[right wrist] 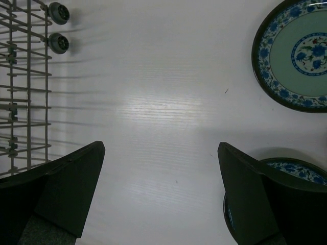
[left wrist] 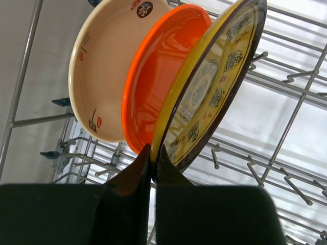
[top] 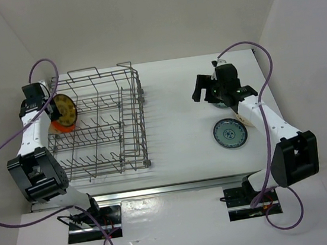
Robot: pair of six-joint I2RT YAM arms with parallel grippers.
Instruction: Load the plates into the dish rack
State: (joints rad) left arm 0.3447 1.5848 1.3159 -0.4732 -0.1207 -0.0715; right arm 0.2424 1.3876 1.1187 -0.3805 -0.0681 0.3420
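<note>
The grey wire dish rack (top: 101,124) stands left of centre. At its left end a cream plate (left wrist: 102,71), an orange plate (left wrist: 158,76) and a yellow plate with dark pattern (left wrist: 214,87) stand on edge side by side among the tines. My left gripper (left wrist: 154,153) is shut on the yellow plate's rim; in the top view the left gripper (top: 51,109) sits beside the yellow plate (top: 65,109). My right gripper (right wrist: 161,153) is open and empty above the table. One teal plate (right wrist: 299,56) lies flat, a second teal plate (right wrist: 301,171) is partly hidden by my right finger.
The rack's wheels and side wires (right wrist: 25,76) show at the left of the right wrist view. The teal plate (top: 231,133) lies right of the rack on the white table (top: 176,127). White walls close the back and both sides.
</note>
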